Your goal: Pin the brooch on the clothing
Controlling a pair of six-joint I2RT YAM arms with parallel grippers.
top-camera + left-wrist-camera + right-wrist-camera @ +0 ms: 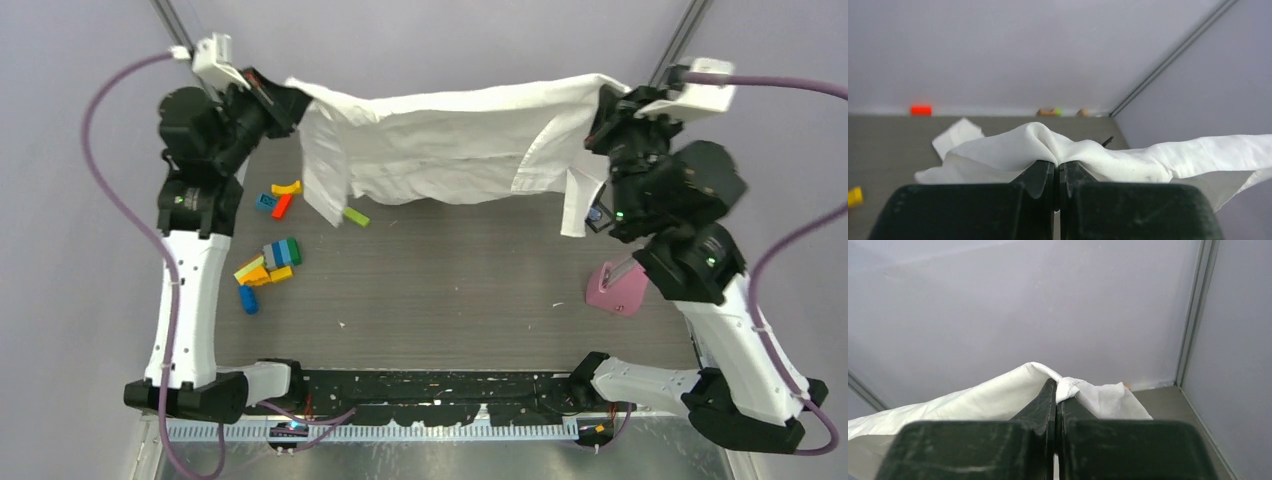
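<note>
Grey desk (450,290) beneath white shirt (450,140) strung between left hand (288,100) and right hand (603,112), both clamped on it; toy bricks (268,262) left, pink object (617,288), perhaps a pouch, right.

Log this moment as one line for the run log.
left gripper: shut on shirt | right gripper: shut on shirt | shirt: stretched between both

I can read no text, label, brand, number or sign in any of my three views. The shirt (450,140), hanging at twelve o'clock in the overhead view, shows me only plain white cloth, with no print or tag that I can make out.
</note>
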